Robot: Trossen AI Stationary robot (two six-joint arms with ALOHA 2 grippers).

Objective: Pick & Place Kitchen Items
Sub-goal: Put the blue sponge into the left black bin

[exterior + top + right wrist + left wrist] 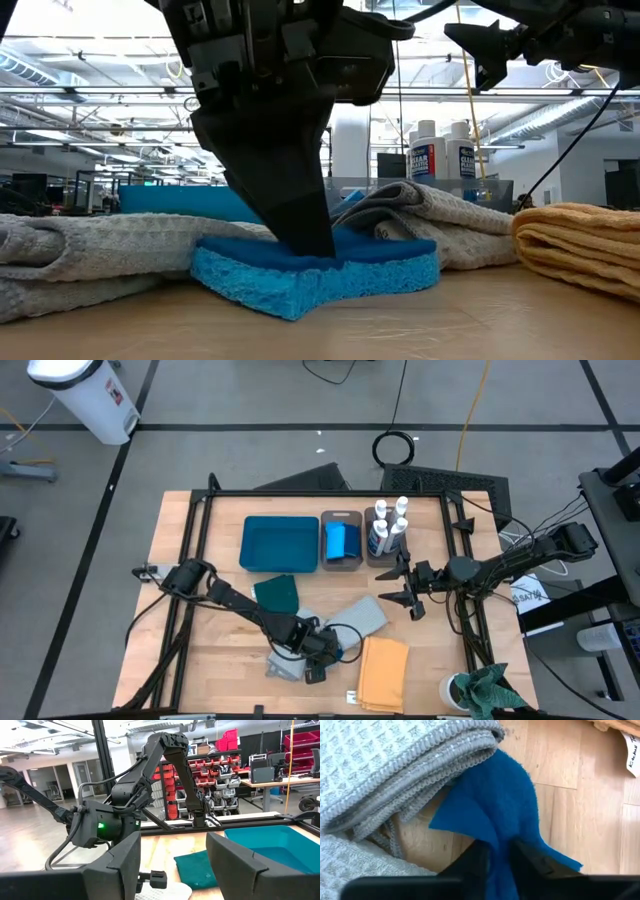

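We note the left gripper [318, 652] is down near the table's front edge, its fingers [470, 865] closed on a blue sponge [318, 270] that lies flat on the wood. The sponge sits between two grey cloths [95, 250], touching both, with a yellow cloth [384, 672] just beside it toward the right. The right gripper [410, 588] hangs above the table near the right edge, fingers [240, 865] half open and holding nothing. White bottles [388, 525] stand in the bin [380, 560] at the back edge.
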